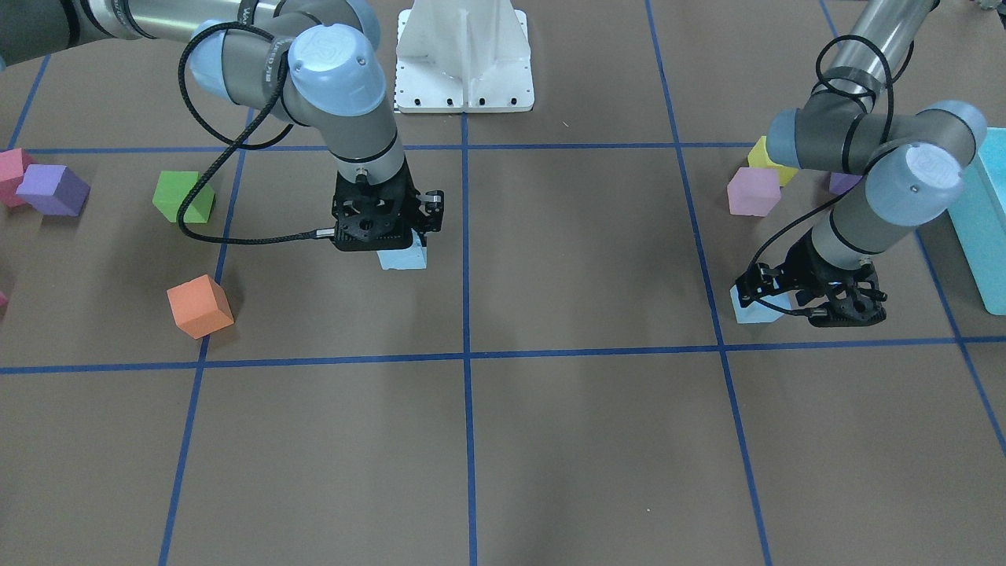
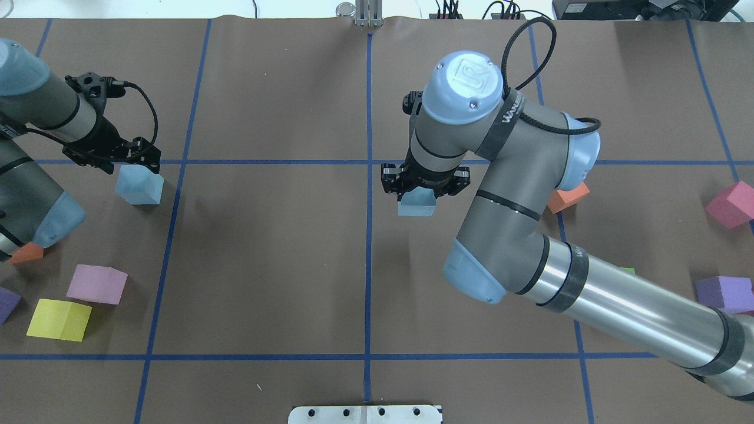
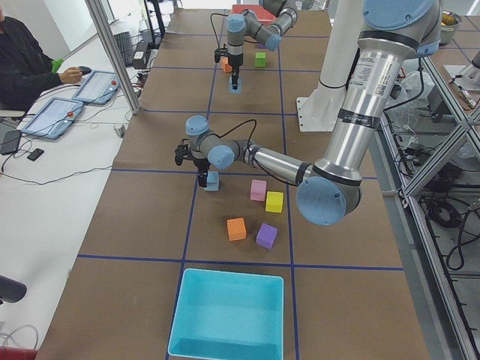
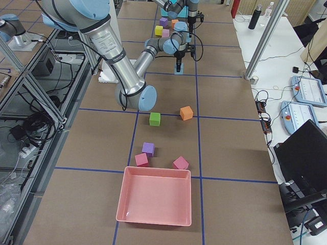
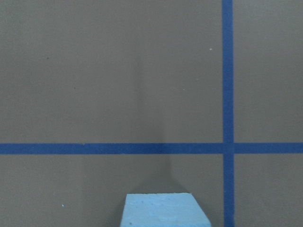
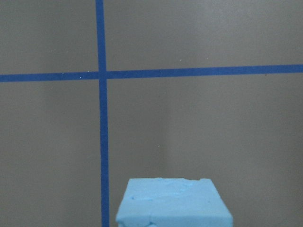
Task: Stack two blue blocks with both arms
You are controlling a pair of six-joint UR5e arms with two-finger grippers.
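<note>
The right gripper (image 2: 423, 187) points straight down, right over the right blue block (image 2: 417, 206). Its fingers are hidden under its black body, but they squeeze the block and hold it up. In the right wrist view the top of this block fills the bottom middle. The block is near the middle of the table (image 2: 265, 265), just beside the long blue tape line (image 2: 369, 265) that runs down the centre. The left gripper (image 2: 140, 158) points straight down, and its tip is at the left blue block (image 2: 139, 187). Its fingers are hard to see too, so I cannot tell if it grips or not. This block is far over on the robot's left side. The two blue blocks are well apart and not stacked. An orange cube (image 2: 570, 197) peeks out from behind the right arm (image 2: 618, 306). A pink cube (image 2: 97, 284) and a yellow cube (image 2: 59, 319) lie close together near the left arm (image 2: 35, 106). A turquoise bin (image 3: 187, 341) sits at the left end of the table, and a pink bin (image 4: 155, 220) at the right end.
</note>
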